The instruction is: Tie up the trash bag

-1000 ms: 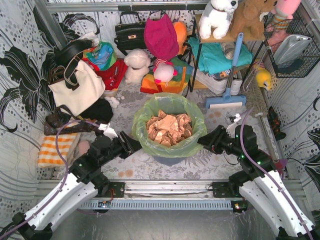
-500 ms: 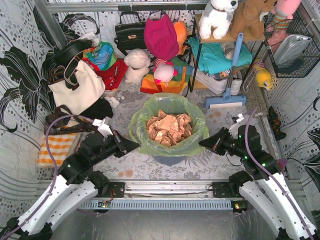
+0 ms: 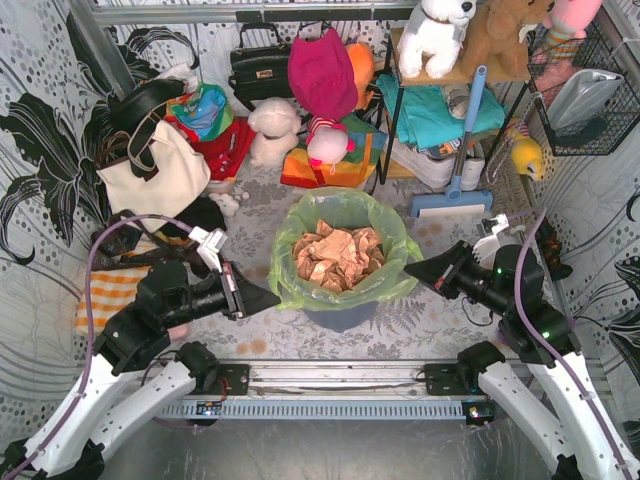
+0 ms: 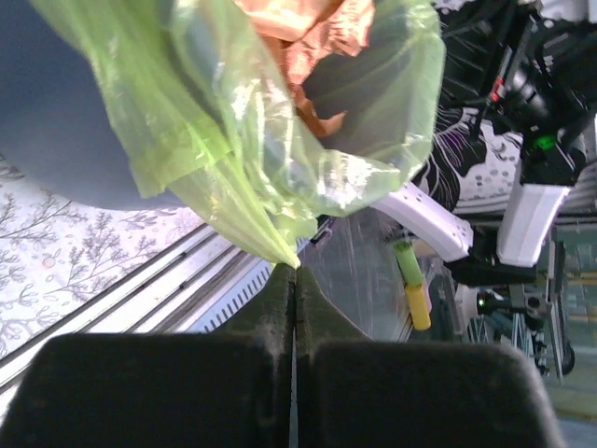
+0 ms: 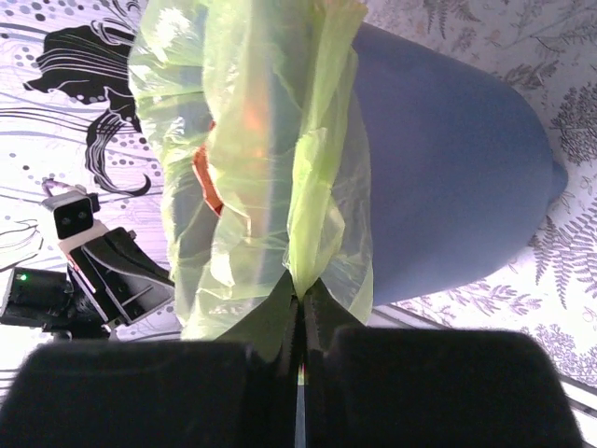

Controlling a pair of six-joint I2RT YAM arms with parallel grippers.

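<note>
Now the trash bag (image 3: 392, 228) sits at the middle of the overhead frame, lining the bin (image 3: 338, 316), its mouth wide open over crumpled paper (image 3: 338, 255). We have the left gripper (image 3: 268, 298) pinched shut on the left edge of the bag's rim and the right gripper (image 3: 414, 271) pinched shut on the right edge. Each wrist view shows the bag bunched to a point where the gripper bites. We judge this the gathering step: both edges seized, no knot begun. Next we would lift both edges off the bin's lip and bring them together above the paper without tearing the plastic. A second ago both sets of jaws stood apart beside the rim; since then they have closed and the arms have risen
</note>
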